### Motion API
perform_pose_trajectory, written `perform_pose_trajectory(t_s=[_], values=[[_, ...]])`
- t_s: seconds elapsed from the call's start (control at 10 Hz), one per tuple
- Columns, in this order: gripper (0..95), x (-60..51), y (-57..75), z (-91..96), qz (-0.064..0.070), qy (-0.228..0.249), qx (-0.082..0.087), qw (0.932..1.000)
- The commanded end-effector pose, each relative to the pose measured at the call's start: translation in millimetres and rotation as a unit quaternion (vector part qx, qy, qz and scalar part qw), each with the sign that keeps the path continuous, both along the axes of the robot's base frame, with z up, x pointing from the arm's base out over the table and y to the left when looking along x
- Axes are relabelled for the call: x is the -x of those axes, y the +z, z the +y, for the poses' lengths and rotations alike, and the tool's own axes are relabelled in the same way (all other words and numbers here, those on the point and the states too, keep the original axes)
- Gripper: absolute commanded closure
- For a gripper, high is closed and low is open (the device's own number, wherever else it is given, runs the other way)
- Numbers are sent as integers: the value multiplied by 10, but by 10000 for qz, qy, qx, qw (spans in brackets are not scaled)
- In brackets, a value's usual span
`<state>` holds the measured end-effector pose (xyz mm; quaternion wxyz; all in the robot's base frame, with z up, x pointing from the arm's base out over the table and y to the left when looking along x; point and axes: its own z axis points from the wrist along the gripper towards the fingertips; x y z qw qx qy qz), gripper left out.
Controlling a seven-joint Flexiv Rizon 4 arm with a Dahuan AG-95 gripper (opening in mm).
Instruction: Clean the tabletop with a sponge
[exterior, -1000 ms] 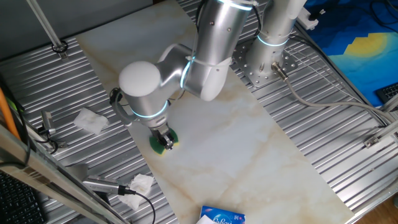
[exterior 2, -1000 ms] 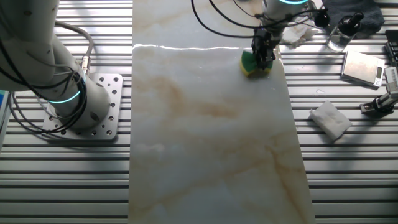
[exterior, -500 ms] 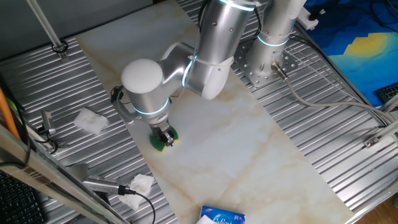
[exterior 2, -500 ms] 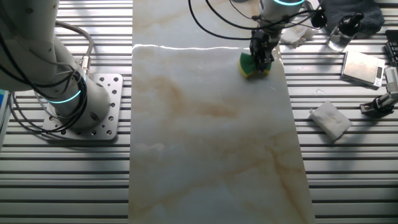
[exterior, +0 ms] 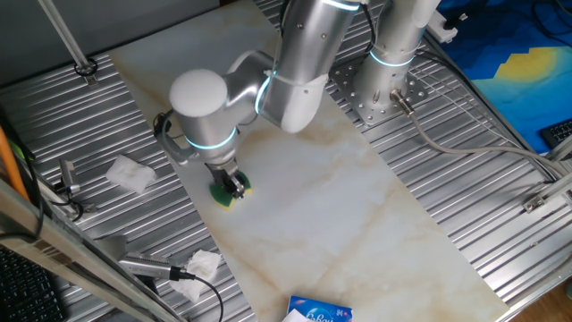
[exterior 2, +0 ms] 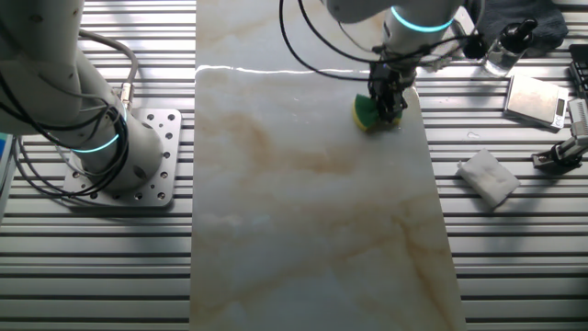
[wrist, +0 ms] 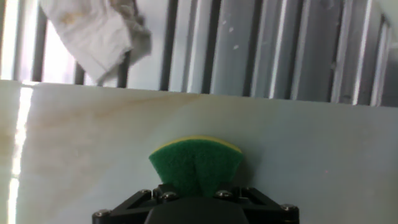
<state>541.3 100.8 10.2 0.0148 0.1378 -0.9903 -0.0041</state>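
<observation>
One fixed view: we see gripper [exterior: 233, 186] pointing down, fingers clamped on sponge [exterior: 223, 194], sponge pressed on tabletop [exterior: 340, 206] near its edge beside ribbed metal surface [exterior: 134, 125]. Crumpled tissue [exterior: 130, 173] lies on ribs nearby, second tissue [exterior: 201, 265] lower down.

Other fixed view: we see gripper [exterior 2: 390, 95] pinching sponge [exterior 2: 366, 114] close to tabletop [exterior 2: 303, 211] right edge; folded tissue [exterior 2: 489, 176] well apart on ribs.

Hand view: we see sponge [wrist: 196, 165] bulging between jaws, green face toward camera, yellow rim on top, resting on tabletop [wrist: 311, 155]; tissue [wrist: 93, 34] beyond edge.
</observation>
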Motion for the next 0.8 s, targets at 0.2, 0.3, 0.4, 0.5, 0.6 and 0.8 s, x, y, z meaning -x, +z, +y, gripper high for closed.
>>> perform_pose_trajectory(t_s=[0.2,0.3,0.4,0.5,0.6,0.8], values=[[570,-26,-18,-160,-11,102,-3,9999],[570,-55,-5,-247,-6,142,-6,9999],[570,-73,6,-302,-2,167,-14,9999],[570,-90,8,-366,-5,210,-13,9998],[570,-101,1,-434,-12,258,-16,9997],[570,-122,-9,-535,-26,309,-29,9995]])
